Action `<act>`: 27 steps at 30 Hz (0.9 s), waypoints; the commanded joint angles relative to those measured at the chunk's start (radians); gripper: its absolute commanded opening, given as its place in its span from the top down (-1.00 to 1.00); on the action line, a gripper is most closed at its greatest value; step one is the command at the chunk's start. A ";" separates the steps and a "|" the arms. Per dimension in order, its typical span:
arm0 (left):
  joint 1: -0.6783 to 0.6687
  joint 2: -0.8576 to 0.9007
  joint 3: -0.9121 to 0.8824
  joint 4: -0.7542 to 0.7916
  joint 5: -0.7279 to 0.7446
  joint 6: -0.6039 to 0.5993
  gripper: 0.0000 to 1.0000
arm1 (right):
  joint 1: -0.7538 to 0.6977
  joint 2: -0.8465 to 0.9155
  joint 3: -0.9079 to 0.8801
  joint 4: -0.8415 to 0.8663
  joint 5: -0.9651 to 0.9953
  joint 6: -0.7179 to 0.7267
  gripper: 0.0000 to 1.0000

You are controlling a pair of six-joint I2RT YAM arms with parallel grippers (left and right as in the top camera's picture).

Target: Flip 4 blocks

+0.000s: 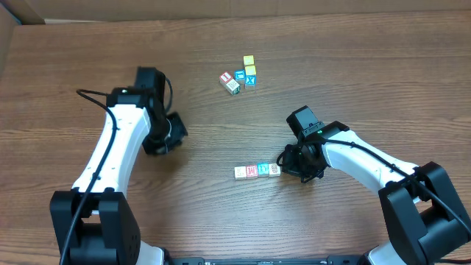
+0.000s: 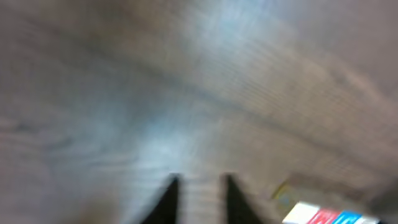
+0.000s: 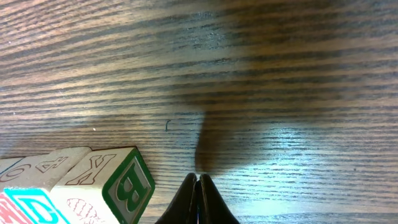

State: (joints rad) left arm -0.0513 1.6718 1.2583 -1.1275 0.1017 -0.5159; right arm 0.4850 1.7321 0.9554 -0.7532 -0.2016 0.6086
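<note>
Two claws are closed and empty: the right gripper (image 3: 198, 186) has its black fingers pressed together, low over the brown wooden table (image 1: 221, 132), just beside the right end of the row of four small wooden alphabet blocks (image 1: 257, 171). This row lies a little in front of the middle of the table, and a little right of it. The left gripper (image 2: 199, 193) hangs far to the left, its fingers near each other, holding nothing. To flip well, I think the right claw should open first, then grip one end block squarely.

Even bright light, left wrist motion-blurred
</note>
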 commanded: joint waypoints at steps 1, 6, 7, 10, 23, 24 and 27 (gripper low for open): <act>-0.055 -0.004 -0.069 -0.004 0.025 0.031 0.91 | -0.004 -0.024 0.002 0.008 0.006 -0.010 0.93; -0.180 -0.004 -0.198 0.138 0.030 0.044 0.92 | -0.003 -0.024 0.002 0.031 -0.002 0.016 0.93; -0.203 -0.004 -0.218 0.174 0.030 0.044 0.92 | -0.003 -0.024 0.002 0.033 -0.002 0.019 0.93; -0.270 -0.004 -0.262 0.275 0.030 0.035 0.92 | -0.003 -0.024 0.001 0.034 -0.002 0.019 0.93; -0.424 -0.004 -0.299 0.373 0.014 -0.072 0.92 | -0.003 -0.024 0.001 0.060 -0.058 0.020 0.92; -0.427 -0.004 -0.302 0.374 0.014 -0.073 0.91 | -0.003 -0.024 0.001 0.062 -0.058 0.019 0.93; -0.428 -0.003 -0.318 0.387 0.014 -0.095 0.92 | -0.003 -0.024 0.001 0.074 -0.068 0.020 0.93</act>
State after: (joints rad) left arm -0.4767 1.6718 0.9619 -0.7460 0.1238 -0.5732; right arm 0.4850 1.7321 0.9554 -0.6918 -0.2543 0.6250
